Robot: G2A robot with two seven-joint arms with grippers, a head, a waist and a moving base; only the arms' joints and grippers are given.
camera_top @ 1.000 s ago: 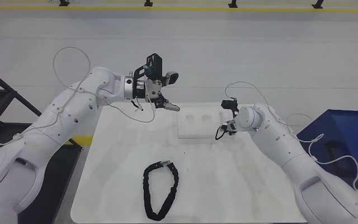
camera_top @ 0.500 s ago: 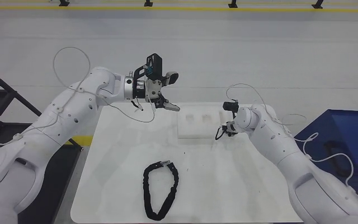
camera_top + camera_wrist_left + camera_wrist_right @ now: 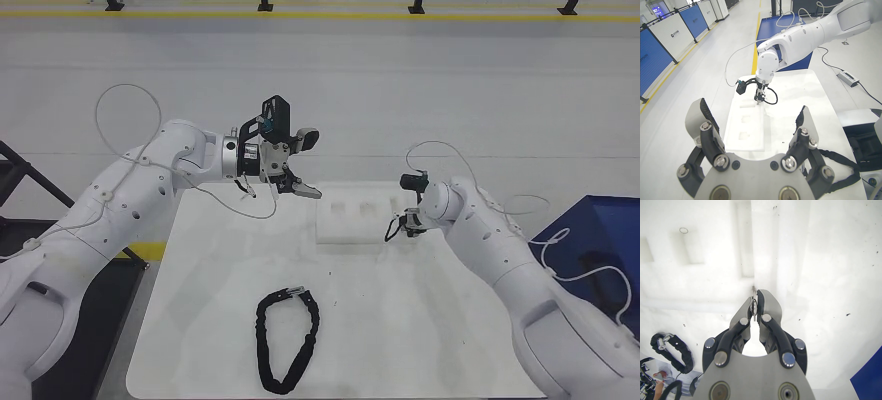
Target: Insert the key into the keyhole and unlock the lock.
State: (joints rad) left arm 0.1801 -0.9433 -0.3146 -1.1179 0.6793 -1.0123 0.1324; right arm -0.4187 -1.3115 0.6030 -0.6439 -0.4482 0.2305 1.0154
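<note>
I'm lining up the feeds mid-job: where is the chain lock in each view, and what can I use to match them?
Top view: chain lock lies on the table, nearer the robot than the foam tray.
Left wrist view: chain lock partly behind the left gripper's finger, off the foam tray's side.
Right wrist view: chain lock on the table, apart from the foam tray.
Shared landmark: the foam tray.

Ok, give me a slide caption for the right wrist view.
Right gripper shut on the key by the foam tray, chain lock lying apart on the table.
</note>
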